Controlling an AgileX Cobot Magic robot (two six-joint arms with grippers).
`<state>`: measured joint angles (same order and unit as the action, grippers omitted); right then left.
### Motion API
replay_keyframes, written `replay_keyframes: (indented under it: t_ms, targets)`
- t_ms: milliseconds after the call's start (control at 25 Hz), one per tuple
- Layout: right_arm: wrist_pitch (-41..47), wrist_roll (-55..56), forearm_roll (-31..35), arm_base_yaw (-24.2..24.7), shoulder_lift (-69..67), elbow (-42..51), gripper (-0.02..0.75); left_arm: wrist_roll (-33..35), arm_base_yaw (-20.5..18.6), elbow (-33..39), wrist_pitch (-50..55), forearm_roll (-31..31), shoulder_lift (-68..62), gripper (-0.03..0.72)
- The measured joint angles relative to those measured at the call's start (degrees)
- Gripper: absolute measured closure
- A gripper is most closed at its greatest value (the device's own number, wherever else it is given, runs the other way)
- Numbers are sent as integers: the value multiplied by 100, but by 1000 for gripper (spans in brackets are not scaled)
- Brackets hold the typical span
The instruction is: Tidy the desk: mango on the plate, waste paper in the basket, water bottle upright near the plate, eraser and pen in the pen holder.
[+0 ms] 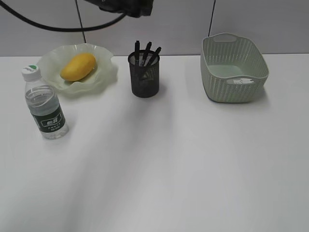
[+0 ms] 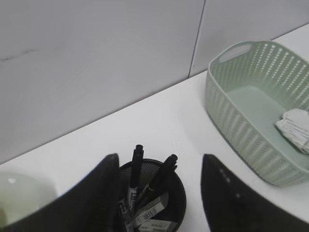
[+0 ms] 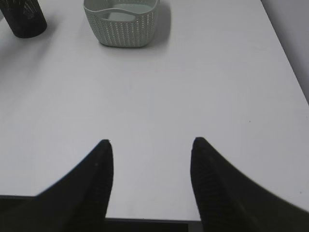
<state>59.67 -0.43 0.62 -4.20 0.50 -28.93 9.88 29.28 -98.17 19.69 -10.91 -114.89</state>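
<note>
The mango (image 1: 78,66) lies on the plate (image 1: 104,77) at the back left of the desk (image 1: 169,159). The water bottle (image 1: 44,104) stands upright in front of the plate. The pen holder (image 1: 144,77) holds three black pens (image 1: 146,50). In the left wrist view an eraser (image 2: 153,210) with a barcode sleeve lies inside the pen holder (image 2: 176,193). The waste paper (image 2: 295,128) lies in the basket (image 2: 236,121). My left gripper (image 2: 159,157) is open and empty above the pen holder. My right gripper (image 3: 151,140) is open and empty over the desk's front edge.
The basket (image 1: 231,89) stands at the back right, near the wall. In the right wrist view it (image 3: 123,24) is far ahead, with the pen holder (image 3: 24,19) to its left. The left arm (image 1: 126,6) and its cable hang at the top of the exterior view.
</note>
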Motion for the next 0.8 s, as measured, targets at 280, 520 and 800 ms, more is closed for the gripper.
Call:
replay_keyframes:
  t_ms: [280,520,800]
  targets:
    - [0,0,0,0,0,0,322,-244,-282,-50,458,-15,855,106]
    - [0,0,0,0,0,0,321,-1120,-1411,-243,1484,605,1068,101]
    - [0,0,0,0,0,0,321,-1449,-2282,-243,2185,1016,1068,100]
